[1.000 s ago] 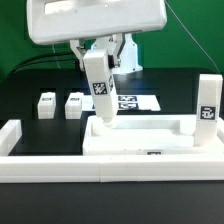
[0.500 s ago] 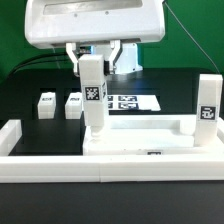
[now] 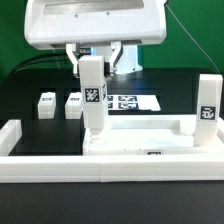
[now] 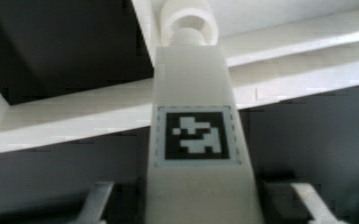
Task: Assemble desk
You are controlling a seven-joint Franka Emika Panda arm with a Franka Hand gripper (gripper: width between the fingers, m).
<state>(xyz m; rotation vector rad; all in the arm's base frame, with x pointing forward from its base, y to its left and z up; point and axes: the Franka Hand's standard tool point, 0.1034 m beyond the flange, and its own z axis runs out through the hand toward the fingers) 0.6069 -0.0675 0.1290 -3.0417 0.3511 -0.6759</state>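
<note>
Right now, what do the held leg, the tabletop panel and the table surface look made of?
Leg in the gripper: white plastic, likely; matte, crisp moulded edges, printed tag on its face. Tabletop panel: same matte white plastic look, raised rim. Table surface: black, dull, no glare; mat or painted board, cannot tell.

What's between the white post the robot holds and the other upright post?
Only the bare tabletop panel runs between the held leg and the standing leg, as the exterior view shows; the marker board lies farther back.
</note>
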